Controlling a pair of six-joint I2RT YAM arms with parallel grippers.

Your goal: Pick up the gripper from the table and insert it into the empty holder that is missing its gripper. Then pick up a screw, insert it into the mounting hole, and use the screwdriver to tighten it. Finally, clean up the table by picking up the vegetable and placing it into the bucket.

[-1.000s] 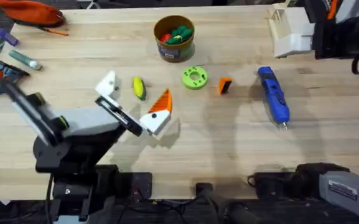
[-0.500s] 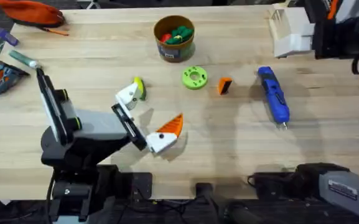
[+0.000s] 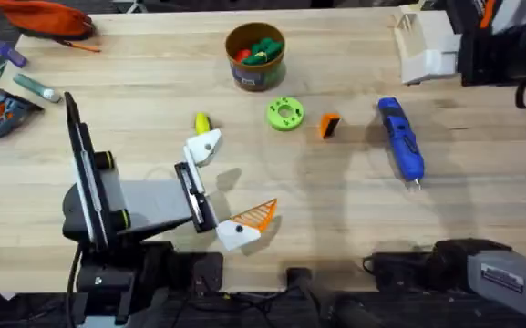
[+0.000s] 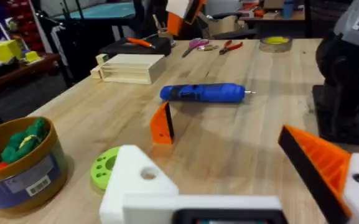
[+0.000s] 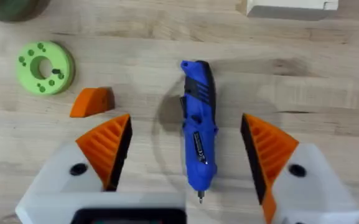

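- Overhead view: the left claw (image 3: 229,187) lay low over the table (image 3: 335,210), released; one white holder (image 3: 203,147) carried no orange pad, the other (image 3: 238,232) did.
- The loose orange gripper (image 3: 330,125) stood on the table between the green ring disc (image 3: 285,114) and the blue screwdriver (image 3: 400,139).
- The vegetable (image 3: 202,122) lay just beside the padless holder.
- The bucket (image 3: 255,56) sat farther back; its white barcode label (image 4: 35,185) was illegible.
- Right wrist view: the right claw (image 5: 182,152) hung released, straddling the screwdriver; the label print on its body (image 5: 200,146) was unreadable.
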